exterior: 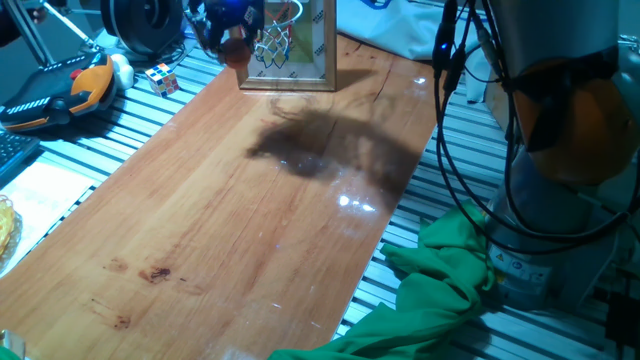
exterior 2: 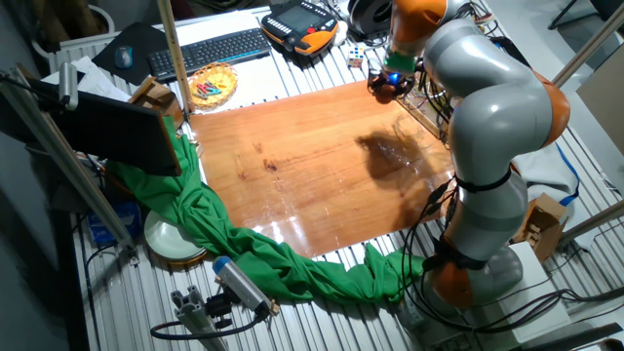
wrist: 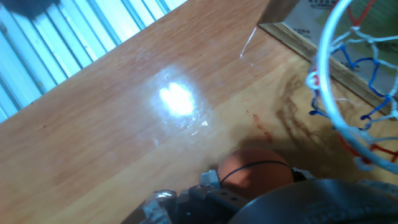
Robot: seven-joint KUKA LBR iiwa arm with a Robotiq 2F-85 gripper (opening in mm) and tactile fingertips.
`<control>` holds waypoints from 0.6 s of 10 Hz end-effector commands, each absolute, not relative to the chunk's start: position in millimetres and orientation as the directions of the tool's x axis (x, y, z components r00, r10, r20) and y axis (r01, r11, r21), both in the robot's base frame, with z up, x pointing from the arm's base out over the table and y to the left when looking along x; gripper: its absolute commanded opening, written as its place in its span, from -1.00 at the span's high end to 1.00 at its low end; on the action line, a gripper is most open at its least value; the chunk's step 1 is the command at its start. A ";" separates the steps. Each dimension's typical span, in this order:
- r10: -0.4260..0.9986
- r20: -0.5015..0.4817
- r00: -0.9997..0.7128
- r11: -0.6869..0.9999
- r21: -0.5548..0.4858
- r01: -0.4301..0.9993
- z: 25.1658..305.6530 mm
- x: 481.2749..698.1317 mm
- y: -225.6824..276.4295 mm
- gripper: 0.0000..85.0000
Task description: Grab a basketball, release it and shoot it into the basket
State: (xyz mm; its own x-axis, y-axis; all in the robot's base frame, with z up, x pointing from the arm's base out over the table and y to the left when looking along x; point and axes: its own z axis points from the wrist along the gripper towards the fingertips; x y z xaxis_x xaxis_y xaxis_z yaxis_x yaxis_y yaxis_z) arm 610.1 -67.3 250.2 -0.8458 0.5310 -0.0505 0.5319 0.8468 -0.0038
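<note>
My gripper is at the far end of the wooden table, raised above it and just left of the basket. It is shut on the small orange basketball. In the hand view the basketball with its dark seam sits between my fingers, above the tabletop. The basket has a red, white and blue net on a wooden-framed backboard. In the hand view its rim and net are close on the right, level with or slightly above the ball. From the other fixed view my gripper hangs over the table's far corner.
A multicoloured puzzle cube and an orange-black handheld controller lie left of the table on the slatted bench. A green cloth drapes off the near right corner. Cables and the arm's base stand to the right.
</note>
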 end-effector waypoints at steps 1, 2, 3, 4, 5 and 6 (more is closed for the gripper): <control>0.530 -0.056 -0.846 0.847 -0.010 0.532 254.4 608.5 -68.6 0.98; 0.529 -0.057 -0.847 0.848 -0.011 0.530 259.7 606.7 -70.7 0.98; 0.525 -0.055 -0.849 0.850 -0.015 0.526 266.2 605.4 -74.1 0.98; 0.521 -0.048 -0.852 0.853 -0.013 0.523 272.2 605.0 -78.6 0.98; 0.513 -0.051 -0.857 0.857 -0.021 0.515 279.7 603.6 -83.7 0.98; 0.504 -0.055 -0.862 0.862 -0.030 0.506 287.9 602.1 -89.8 0.98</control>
State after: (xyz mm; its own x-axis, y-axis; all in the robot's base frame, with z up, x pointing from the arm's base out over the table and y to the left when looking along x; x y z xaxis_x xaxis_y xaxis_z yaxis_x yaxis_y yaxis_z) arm 601.8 -91.9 290.0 -0.8637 0.5010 -0.0552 0.5030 0.8637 -0.0308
